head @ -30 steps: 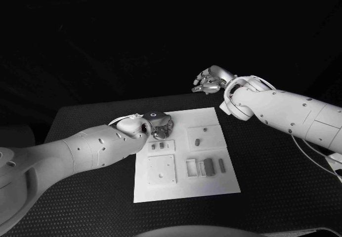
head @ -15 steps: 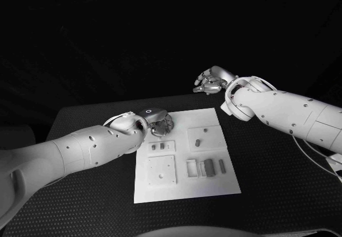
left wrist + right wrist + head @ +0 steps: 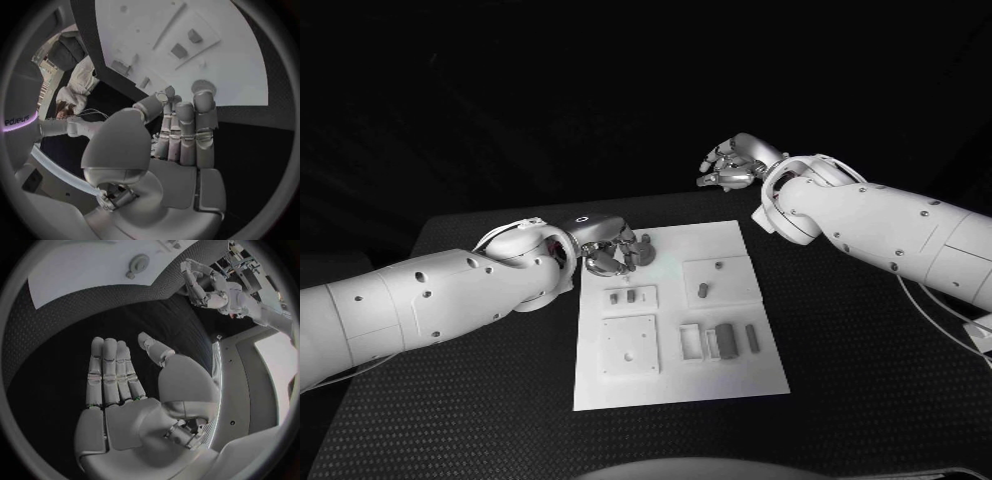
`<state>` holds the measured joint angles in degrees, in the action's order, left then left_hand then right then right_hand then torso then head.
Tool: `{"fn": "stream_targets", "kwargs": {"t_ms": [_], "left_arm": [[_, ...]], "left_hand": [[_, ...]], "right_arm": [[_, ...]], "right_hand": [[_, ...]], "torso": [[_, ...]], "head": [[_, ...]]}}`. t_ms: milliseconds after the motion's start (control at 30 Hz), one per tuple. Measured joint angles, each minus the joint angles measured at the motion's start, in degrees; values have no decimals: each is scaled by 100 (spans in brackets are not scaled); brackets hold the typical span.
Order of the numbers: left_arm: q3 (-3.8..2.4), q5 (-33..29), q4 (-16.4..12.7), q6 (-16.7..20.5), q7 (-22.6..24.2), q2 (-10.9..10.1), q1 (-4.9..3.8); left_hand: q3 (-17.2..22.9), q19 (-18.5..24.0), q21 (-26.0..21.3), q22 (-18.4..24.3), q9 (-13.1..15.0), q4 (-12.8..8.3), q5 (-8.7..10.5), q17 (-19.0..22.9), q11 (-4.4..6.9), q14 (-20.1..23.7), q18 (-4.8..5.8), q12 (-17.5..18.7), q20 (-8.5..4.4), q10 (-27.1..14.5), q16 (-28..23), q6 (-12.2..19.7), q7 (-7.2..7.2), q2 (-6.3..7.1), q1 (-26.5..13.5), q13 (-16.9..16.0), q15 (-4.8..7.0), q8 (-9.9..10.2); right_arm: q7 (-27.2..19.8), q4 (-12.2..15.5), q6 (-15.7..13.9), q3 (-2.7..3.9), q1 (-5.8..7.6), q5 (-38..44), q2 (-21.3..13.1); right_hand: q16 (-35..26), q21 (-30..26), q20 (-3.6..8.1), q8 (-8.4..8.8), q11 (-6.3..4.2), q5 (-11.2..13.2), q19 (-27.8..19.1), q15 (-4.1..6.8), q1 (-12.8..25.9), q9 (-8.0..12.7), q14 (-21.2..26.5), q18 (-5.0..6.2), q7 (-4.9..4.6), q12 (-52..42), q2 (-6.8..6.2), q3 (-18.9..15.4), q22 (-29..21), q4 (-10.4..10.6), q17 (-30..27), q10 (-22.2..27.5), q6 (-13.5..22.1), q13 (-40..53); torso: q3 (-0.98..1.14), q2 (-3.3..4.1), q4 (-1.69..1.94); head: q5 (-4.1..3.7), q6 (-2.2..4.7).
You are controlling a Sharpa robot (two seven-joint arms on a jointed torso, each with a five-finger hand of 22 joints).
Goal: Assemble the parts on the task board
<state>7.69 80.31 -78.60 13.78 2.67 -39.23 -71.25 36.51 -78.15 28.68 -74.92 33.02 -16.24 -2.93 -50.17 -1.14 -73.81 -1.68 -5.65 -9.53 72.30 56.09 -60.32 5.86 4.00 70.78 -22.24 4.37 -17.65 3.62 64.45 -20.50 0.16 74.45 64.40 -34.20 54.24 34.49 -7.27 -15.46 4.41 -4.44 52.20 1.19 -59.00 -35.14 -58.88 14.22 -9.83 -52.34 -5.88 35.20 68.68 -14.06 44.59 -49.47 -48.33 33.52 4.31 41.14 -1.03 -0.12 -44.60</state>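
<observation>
With several parts (image 3: 720, 340) seen lying loose on the task board (image 3: 733, 385), assembly is judged barely begun, while the empty left hand (image 3: 612, 250) is held over its far-left corner and the right hand (image 3: 733, 163), fingers extended and empty, beyond its far edge.

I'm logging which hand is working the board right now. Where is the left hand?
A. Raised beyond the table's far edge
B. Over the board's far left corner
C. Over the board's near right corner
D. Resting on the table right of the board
B: in the head view the left hand sits over the far left corner of the board, holding nothing.
</observation>
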Motion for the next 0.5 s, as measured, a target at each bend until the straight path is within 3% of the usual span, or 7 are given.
{"fn": "stream_targets", "kwargs": {"t_ms": [267, 500], "left_arm": [[42, -24, -468, -178, -103, -282, 45], [182, 22, -764, -235, -176, -460, 137]], "left_hand": [[-1, -9, 0, 0, 0, -1, 1, 0, -7, -9, 0, 8, 10, 12, 0, 3, -2, -15, -17, 0, -8, -16], [-1, -9, 0, 1, 5, -2, 10, 0, 8, -11, -1, 22, 11, 35, 0, -19, -12, -26, -28, 0, -9, -15]], "right_arm": [[-19, 0, -1, 0, -1, -19, -23], [-34, -4, -1, 0, -28, -32, -34]], "right_hand": [[0, 0, 0, 0, 0, 0, 0, 0, 0, 0, 0, 0, 2, 0, 0, 0, 0, 0, 6, 0, -1, -6], [0, 0, 0, 0, 0, 0, 0, 0, 0, 0, 0, 0, 13, 0, 0, 0, 0, 0, 13, -1, 7, -12]], "torso": [[-27, -23, 44], [-36, -34, 55]], "head": [[-14, -52], [24, -75]]}}
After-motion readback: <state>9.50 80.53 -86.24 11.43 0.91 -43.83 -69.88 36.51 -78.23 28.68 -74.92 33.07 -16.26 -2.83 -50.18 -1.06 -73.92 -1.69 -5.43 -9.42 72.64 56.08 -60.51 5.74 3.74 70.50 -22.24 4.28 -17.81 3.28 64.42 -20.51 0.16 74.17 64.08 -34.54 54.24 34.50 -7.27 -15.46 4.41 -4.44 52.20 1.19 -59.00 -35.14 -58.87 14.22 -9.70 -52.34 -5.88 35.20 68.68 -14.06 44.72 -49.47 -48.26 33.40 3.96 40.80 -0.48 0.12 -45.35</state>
